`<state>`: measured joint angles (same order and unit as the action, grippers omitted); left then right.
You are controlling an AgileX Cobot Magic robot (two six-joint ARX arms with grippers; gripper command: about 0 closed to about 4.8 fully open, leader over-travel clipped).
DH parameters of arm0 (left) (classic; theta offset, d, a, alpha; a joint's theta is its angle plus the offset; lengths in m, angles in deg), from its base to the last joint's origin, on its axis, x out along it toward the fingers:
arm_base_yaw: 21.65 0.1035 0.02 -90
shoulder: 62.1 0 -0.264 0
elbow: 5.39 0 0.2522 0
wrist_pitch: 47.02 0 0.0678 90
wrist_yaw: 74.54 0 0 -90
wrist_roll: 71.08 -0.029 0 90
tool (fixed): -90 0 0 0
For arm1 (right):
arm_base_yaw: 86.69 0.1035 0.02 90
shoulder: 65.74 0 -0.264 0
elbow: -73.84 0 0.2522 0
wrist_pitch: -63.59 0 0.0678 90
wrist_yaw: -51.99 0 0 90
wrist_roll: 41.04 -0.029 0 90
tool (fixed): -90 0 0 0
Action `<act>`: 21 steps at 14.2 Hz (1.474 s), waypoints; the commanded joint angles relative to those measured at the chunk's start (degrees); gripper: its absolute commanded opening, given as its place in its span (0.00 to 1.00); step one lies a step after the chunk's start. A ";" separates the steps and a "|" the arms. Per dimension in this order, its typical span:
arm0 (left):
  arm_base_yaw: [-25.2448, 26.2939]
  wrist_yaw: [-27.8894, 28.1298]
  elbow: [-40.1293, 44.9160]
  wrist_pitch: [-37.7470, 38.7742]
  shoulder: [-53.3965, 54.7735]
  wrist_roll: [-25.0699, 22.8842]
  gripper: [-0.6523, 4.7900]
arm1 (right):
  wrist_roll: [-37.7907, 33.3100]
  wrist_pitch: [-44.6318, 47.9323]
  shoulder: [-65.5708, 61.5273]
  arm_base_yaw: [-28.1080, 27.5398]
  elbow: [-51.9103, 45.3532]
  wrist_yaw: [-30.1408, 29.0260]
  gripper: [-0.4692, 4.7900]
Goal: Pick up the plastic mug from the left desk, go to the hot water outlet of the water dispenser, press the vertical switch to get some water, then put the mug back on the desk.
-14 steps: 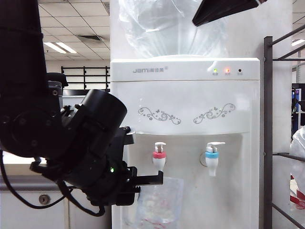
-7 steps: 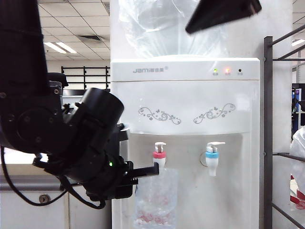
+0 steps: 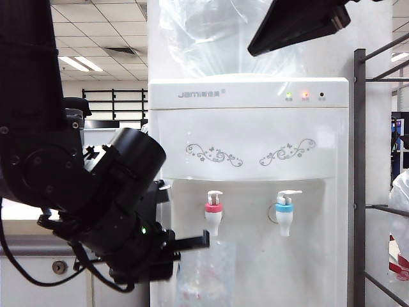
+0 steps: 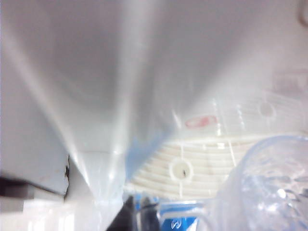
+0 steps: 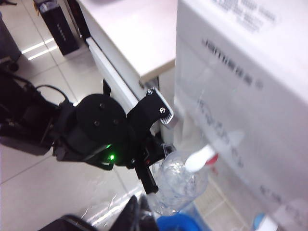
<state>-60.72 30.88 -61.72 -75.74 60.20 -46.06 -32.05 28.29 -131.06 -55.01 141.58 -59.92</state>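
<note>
The plastic mug (image 3: 208,272) stands upright below the hot water outlet (image 3: 213,212), apparently pinched by the left end effector (image 3: 198,242); the right end effector (image 3: 297,24), pressed together, hangs high above.

Blue-collared tap (image 3: 284,213) sitting in the recess, white lever on top pointing toward 3 o'clock. Dark metal rack (image 3: 362,179) standing at 3 o'clock, crossbars running off the edge. Ceiling light panels (image 3: 80,63) glowing at 10 o'clock. Black railing (image 3: 114,98) showing behind, below those lights.
</note>
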 commanded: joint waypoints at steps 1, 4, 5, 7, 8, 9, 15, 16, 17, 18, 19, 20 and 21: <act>-0.11 0.87 -0.28 -7.91 -0.55 0.04 0.11 | -0.20 3.91 -2.08 0.09 0.09 -0.33 0.09; -0.15 1.05 -0.28 -9.11 -0.57 -0.42 0.11 | -0.20 4.26 -6.56 0.09 0.00 -0.39 0.09; -0.15 0.83 -0.28 -9.07 -0.57 -1.22 0.11 | -0.20 4.76 -8.50 0.09 -0.15 -0.31 0.09; -0.15 0.96 -0.28 -9.44 -0.57 -2.05 0.11 | -0.17 6.45 -12.63 0.09 -0.31 -0.31 0.09; -0.15 1.20 -0.28 -9.64 -0.57 -2.10 0.11 | -0.17 7.41 -14.36 0.09 -0.31 -0.31 0.09; -0.17 1.42 -0.28 -9.99 -0.57 -2.10 0.11 | -0.17 8.94 -16.68 0.07 -0.31 -0.28 0.09; -0.17 1.46 -0.24 -9.90 -0.57 -2.10 0.11 | -0.17 19.41 -25.27 0.09 -0.28 1.01 0.09; -0.17 1.46 -0.24 -9.90 -0.57 -2.10 0.11 | -0.15 20.52 -26.10 0.09 -0.28 1.25 0.09; -0.17 1.46 -0.24 -9.90 -0.57 -2.12 0.11 | -0.15 21.70 -27.06 0.09 -0.28 2.29 0.09; -0.17 1.44 -0.24 -9.90 -0.57 -2.10 0.11 | 0.17 23.23 -28.28 0.09 -0.26 3.82 0.09; -0.17 1.46 -0.24 -9.92 -0.57 -2.12 0.11 | 0.31 24.72 -29.51 0.09 -0.26 4.00 0.09; -0.17 1.46 -0.24 -9.90 -0.57 -2.10 0.11 | 0.87 25.81 -30.56 0.09 -0.26 4.07 0.09; -0.17 1.44 -0.24 -9.90 -0.57 -2.10 0.11 | 1.88 26.51 -31.56 0.09 -0.26 4.46 0.09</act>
<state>-60.92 31.51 -61.74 -83.17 60.16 -48.38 -31.83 52.16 -161.77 -54.97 141.12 -55.68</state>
